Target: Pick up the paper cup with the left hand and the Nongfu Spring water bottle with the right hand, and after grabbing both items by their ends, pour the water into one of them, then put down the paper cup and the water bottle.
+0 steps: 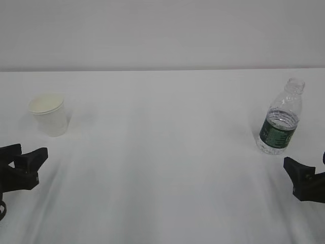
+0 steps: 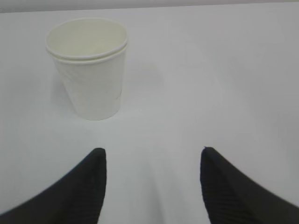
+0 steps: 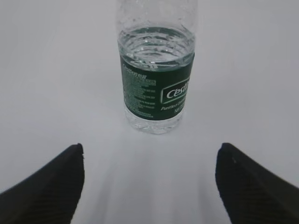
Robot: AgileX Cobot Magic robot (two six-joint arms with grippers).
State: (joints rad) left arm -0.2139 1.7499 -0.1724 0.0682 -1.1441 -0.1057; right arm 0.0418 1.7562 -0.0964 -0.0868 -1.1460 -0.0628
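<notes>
The white paper cup stands upright on the left of the table, showing a doubled rim in the left wrist view. My left gripper sits short of it, open, with only bare table between its fingers; the cup lies ahead and left of the gap. The C'estbon water bottle stands upright on the right, capless, with a dark green label and water up to the label's top. My right gripper is open wide just in front of it, apart from it, holding nothing.
A white tabletop stretches between cup and bottle, with a pale wall behind its far edge. Nothing else stands on it in these views.
</notes>
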